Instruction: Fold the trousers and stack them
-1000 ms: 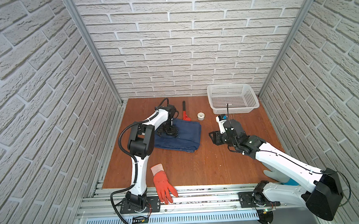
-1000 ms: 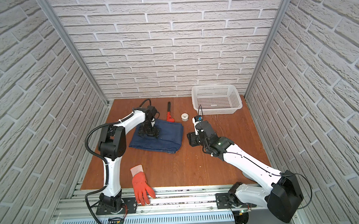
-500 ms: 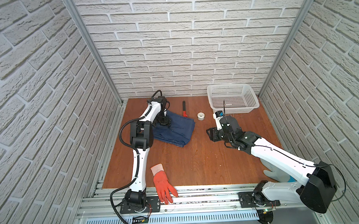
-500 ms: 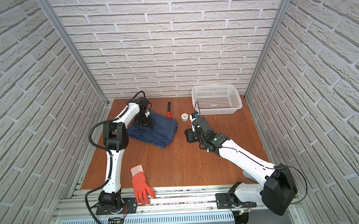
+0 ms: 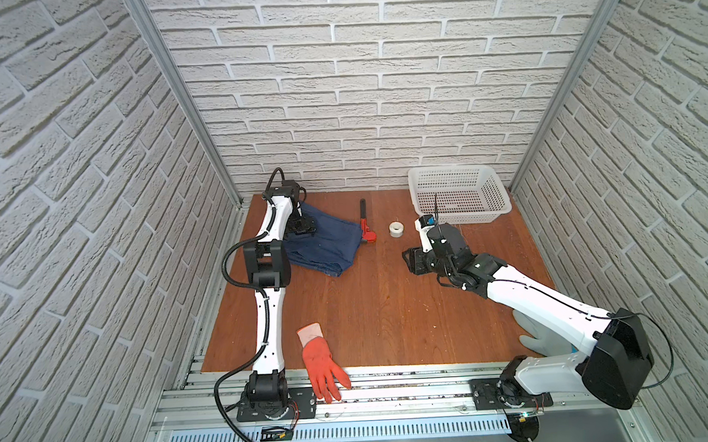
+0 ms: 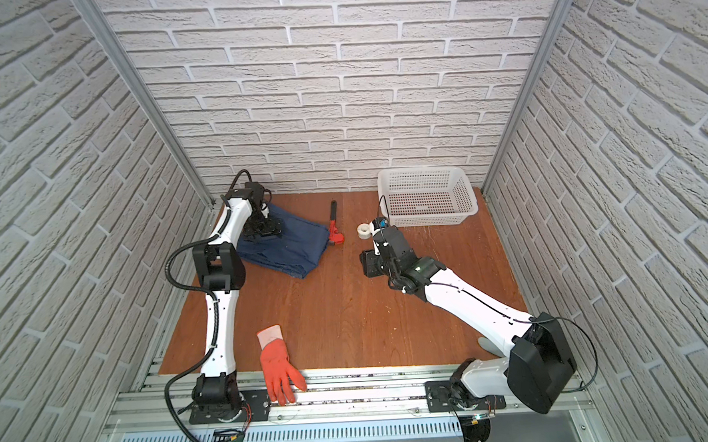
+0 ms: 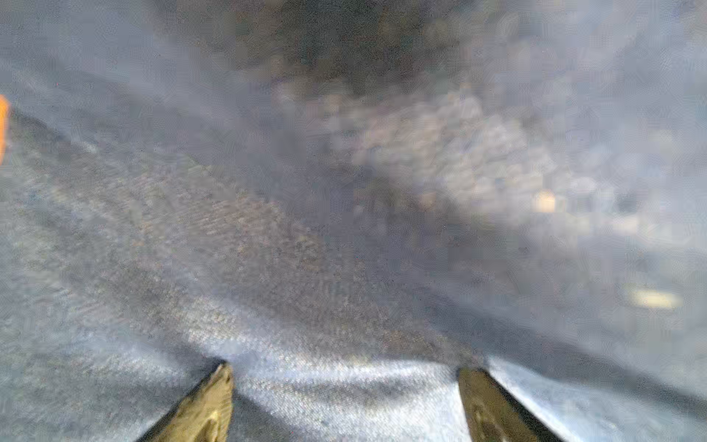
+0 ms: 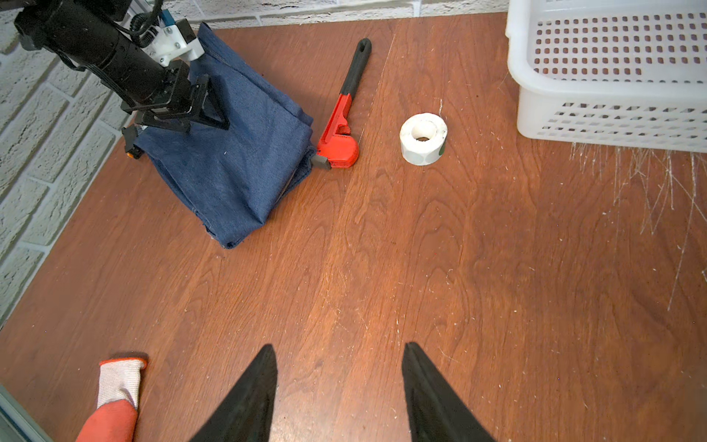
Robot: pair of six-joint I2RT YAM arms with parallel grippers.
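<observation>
The folded denim jeans (image 5: 329, 248) lie at the back-left corner of the counter (image 5: 390, 311), just beside a red pipe wrench (image 5: 369, 236). The left hand (image 7: 344, 369) rests on them, fingers spread — pressing on the bundle to slide it toward the back left. The right hand (image 8: 339, 346), spread and empty, hovers over bare wood — out of the way.

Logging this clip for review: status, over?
Left gripper open, fingers down on jeans. Right gripper open, empty, over table. Jeans folded, back left corner. Wrench touching their edge.
</observation>
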